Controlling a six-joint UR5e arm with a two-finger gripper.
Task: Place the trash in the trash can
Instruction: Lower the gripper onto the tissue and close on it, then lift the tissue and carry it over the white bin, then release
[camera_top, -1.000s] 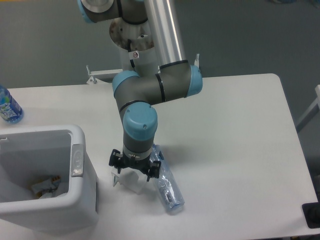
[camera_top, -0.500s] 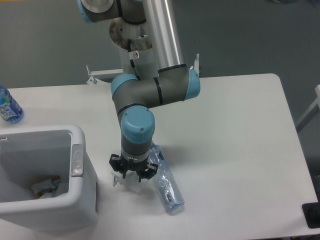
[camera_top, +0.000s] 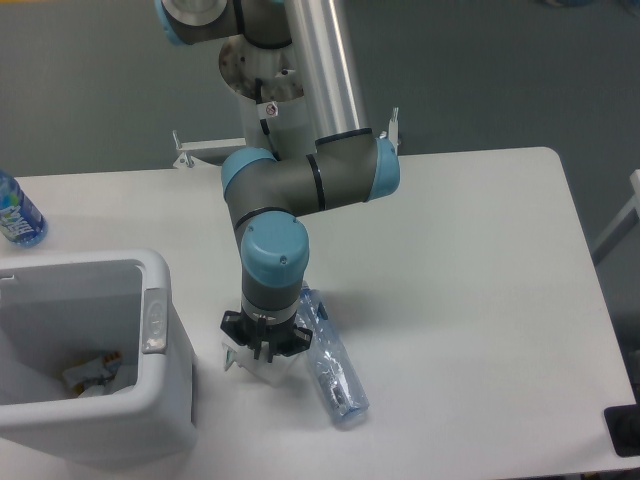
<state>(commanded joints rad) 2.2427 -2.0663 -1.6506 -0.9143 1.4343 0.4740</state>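
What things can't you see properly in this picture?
- Wrapper: mostly hidden under the hand, so whether it is gripped is unclear.
- Bin: cut off by the left edge; the bits inside are too small to name.
- Small bottle: cut off by the left edge.
- Crushed bottle: top end behind the arm.

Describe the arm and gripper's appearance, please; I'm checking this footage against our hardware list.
The arm has grey joint housings with light blue end caps and a polished silver tube as its upper link. A black ring marks a seam on the elbow housing. The gripper is a small black unit under the blue-capped wrist. No loose cables show.
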